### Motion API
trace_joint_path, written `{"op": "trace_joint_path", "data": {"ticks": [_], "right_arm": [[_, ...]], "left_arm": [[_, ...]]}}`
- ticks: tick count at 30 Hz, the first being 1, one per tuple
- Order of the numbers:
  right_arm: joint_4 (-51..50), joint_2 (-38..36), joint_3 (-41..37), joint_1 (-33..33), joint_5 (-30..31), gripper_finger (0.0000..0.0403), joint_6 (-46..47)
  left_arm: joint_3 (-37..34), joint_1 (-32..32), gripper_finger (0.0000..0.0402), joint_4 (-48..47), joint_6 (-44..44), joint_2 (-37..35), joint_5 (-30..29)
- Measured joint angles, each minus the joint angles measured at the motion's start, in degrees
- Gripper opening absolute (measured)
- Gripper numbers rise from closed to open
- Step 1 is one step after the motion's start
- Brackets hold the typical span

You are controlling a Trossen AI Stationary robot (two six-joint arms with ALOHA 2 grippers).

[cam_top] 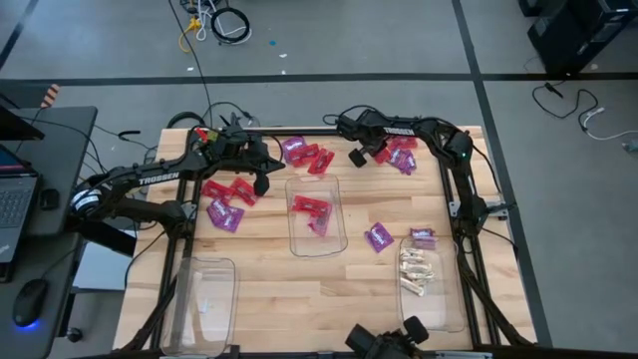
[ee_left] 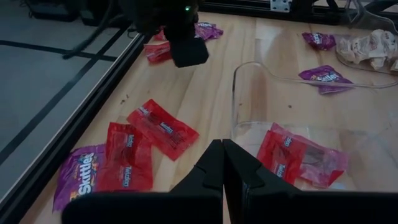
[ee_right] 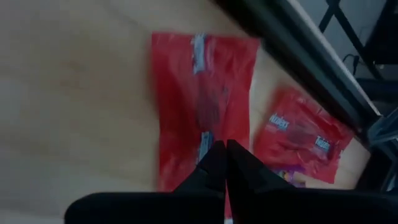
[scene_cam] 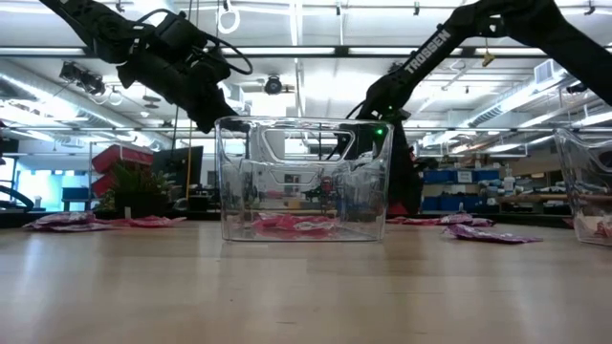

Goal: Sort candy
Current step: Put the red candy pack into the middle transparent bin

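Wooden table (cam_top: 269, 289) sorting looks partly done: red candy (cam_top: 310, 205) binned centrally, more loose toward 11 o'clock, left tool (cam_top: 262, 183) and right tool (cam_top: 357, 157) both pressed together, empty.

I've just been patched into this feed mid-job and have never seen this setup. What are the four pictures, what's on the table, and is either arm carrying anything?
You are looking at two dark robot arms at a wooden table, sorting candy. One picture looks straight down on everything, one looks level across the tabletop, and the other two come from cameras on each arm's wrist.

From above, the middle bin holds red packets, the right bin holds whitish candies, and the left bin looks empty. More red packets and purple packets lie loose on the wood.

The left gripper is shut and carries nothing, hovering by the middle bin's rim. The right gripper is also shut, low over a loose red packet near the table's far edge; nothing shows between its fingers.
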Motion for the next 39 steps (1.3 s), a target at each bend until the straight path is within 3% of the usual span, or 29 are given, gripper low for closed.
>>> {"op": "trace_joint_path", "data": {"ticks": [4,10,14,19,27,34,39], "right_arm": [[-3.6,0.0,2.6,0.0,-3.1,0.0000,-2.3],[-5.1,0.0,9.9,0.0,-3.5,0.0000,4.1],[2.1,0.0,11.1,-0.9,-9.3,0.0000,7.7],[14.4,0.0,9.9,-0.9,-10.0,0.0001,11.5],[26.6,0.0,9.9,0.5,2.6,0.0002,14.7],[12.7,0.0,9.7,0.7,6.2,0.0001,22.1],[10.4,0.0,5.7,1.4,9.0,0.0001,25.7]], "left_arm": [[0.0,0.0,0.0000,0.0,-0.2,0.0,0.0],[0.0,0.0,0.0000,0.0,-0.8,0.0,-0.3],[0.0,0.0,0.0000,0.0,-0.9,0.0,-1.4],[0.0,0.0,0.0000,0.0,-0.9,0.0,-2.7],[0.0,0.0,0.0000,-0.6,-0.3,0.0,-2.7],[0.0,0.0,0.0000,-1.4,0.5,0.0,-2.7],[0.0,0.0,0.0000,-1.6,0.6,0.0,-2.6]]}}
